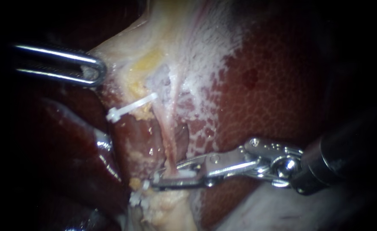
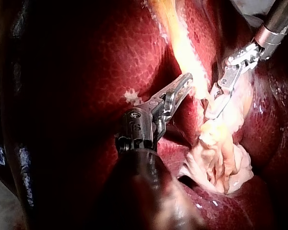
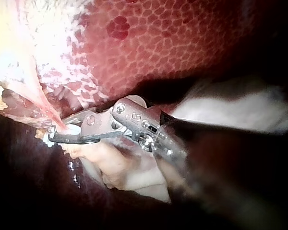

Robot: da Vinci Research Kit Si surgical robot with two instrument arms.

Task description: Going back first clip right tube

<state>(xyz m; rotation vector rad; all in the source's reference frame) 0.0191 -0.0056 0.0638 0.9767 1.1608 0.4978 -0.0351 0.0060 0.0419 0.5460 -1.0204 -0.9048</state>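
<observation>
Your right instrument [image 1: 164,176] is down low on the pink tube [image 1: 167,141]. Its 2 jaws stand open around a white clip [image 1: 186,174] that sits across the tube. The right wrist view shows the same: the tube runs straight in between the jaws. A 2nd clip [image 1: 130,107] lies higher up, slanting across the tissue beside the tube. A 3rd clip [image 1: 139,196] sits just below the jaw tips, at the yellow fat. Your left instrument [image 1: 95,70] is well apart, up on the other side, with its jaws clamped on the pale tissue [image 1: 124,60]. Mottled red liver [image 1: 274,85] fills the ground behind your right shaft.
</observation>
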